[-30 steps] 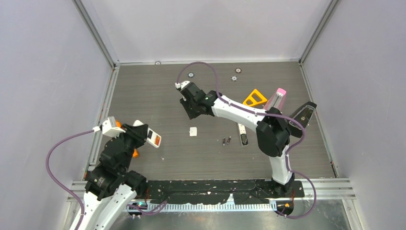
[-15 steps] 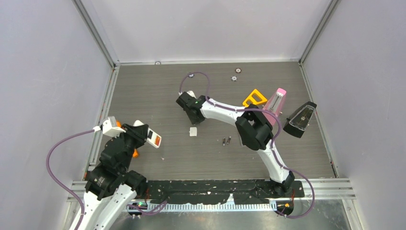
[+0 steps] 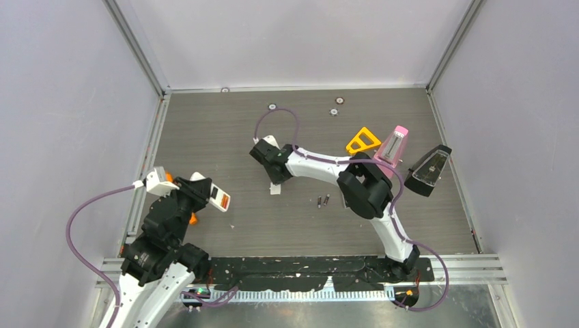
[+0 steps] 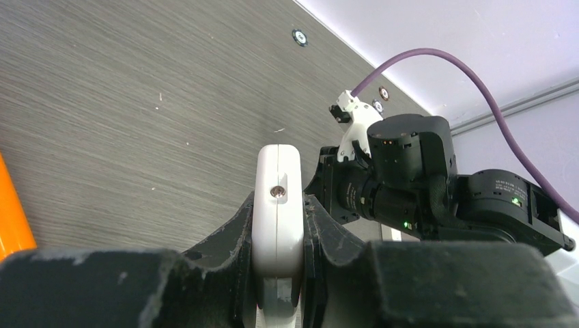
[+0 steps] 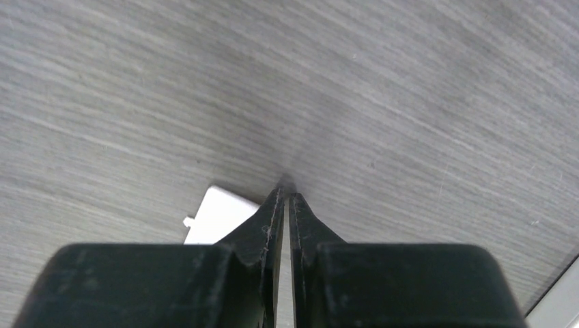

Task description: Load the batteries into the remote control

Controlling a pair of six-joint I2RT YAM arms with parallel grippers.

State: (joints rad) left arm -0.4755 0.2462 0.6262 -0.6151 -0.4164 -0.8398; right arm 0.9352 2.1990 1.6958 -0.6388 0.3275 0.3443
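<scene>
We log: left arm [image 3: 150,301], right arm [image 3: 315,166] white-shelled, black joints; right gripper [image 5: 285,197] black, wedge-tipped; purple cables [image 4: 423,51]; green LEDs [image 4: 407,224].

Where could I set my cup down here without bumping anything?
Bare table at far left, left of the right gripper; also the strip between the batteries and near edge. Crowded far right: yellow triangle, pink-capped piece, black wedge.

Bright even diffuse light; soft shadows; overhead view sharp; wrist-view foregrounds blurred.

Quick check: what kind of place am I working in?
Probably a lab robot cell: plain panel walls on aluminium rails, grey wood-grain tabletop, left arm and right arm bolted at its near edge.
</scene>
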